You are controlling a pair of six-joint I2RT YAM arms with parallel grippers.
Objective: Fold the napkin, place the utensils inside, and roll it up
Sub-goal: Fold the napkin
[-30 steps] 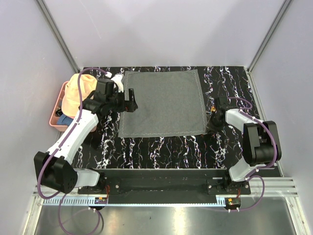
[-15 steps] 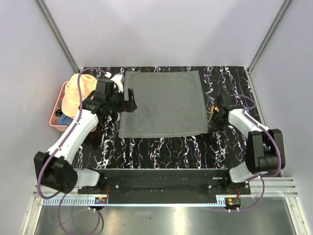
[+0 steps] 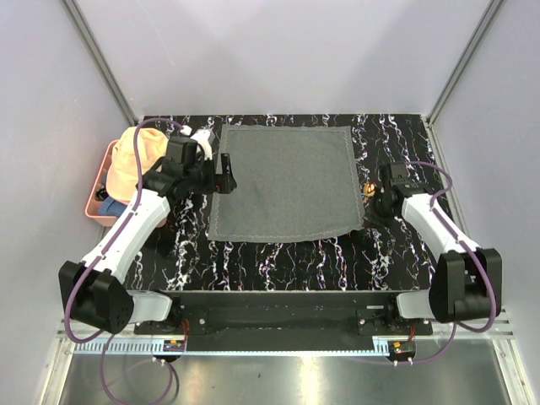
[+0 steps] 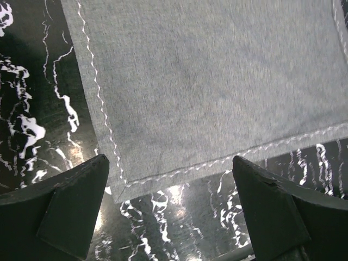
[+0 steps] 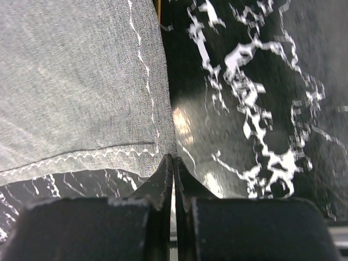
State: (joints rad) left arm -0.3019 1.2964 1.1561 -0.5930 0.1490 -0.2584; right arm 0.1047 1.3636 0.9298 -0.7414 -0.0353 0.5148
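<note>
The grey napkin (image 3: 285,179) lies spread flat on the black marbled table. My right gripper (image 3: 365,219) is shut on its near right corner; in the right wrist view the jaws (image 5: 173,159) pinch the stitched corner of the napkin (image 5: 81,81). My left gripper (image 3: 224,172) is open over the napkin's left edge; in the left wrist view it (image 4: 171,204) straddles a corner of the napkin (image 4: 206,81) without touching it. A bit of the gold spoon (image 3: 369,187) shows beside the napkin's right edge. I cannot see the dark silvery utensil.
A pink basket (image 3: 95,207) at the far left holds the peach hat (image 3: 135,156) and a blue cloth (image 3: 110,205). Grey walls close the table on three sides.
My right gripper has pulled the napkin's near right corner to the right, and the whole napkin has slid right. The right arm has swung outward. The left gripper has barely moved.
</note>
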